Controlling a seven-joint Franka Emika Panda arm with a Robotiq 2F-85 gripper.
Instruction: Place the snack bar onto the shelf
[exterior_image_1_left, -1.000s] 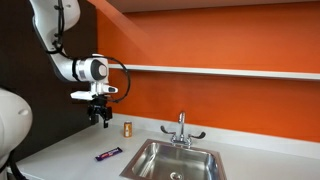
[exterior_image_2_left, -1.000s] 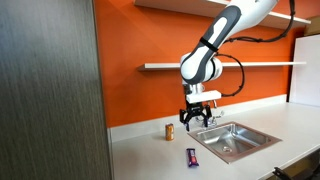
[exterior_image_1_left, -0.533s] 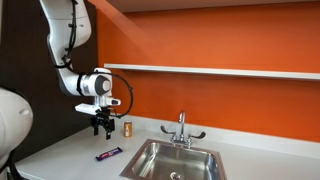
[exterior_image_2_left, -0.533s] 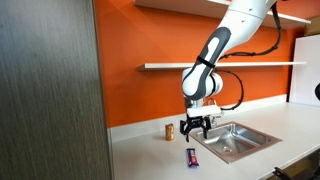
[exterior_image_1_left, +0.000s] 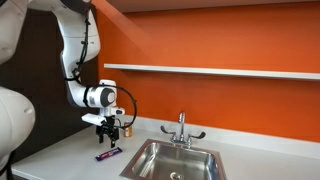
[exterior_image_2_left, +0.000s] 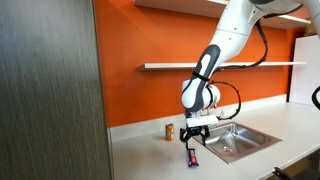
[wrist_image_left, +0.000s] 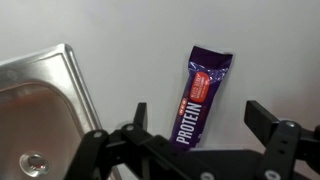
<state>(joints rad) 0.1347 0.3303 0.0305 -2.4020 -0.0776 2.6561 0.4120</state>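
Just one snack bar (wrist_image_left: 203, 98) below two fingers (wrist_image_left: 140, 118).

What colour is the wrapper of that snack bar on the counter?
The snack bar is dark purple with white PROTEIN lettering, clearest in the wrist view.

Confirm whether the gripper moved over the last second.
Yes. Judged against the faucet, the gripper has come down and now hangs just above the snack bar.

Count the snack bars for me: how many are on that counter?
1. The snack bar lies flat on the countertop beside the sink, under the robot's open fingers. The arm may hide a little of it.
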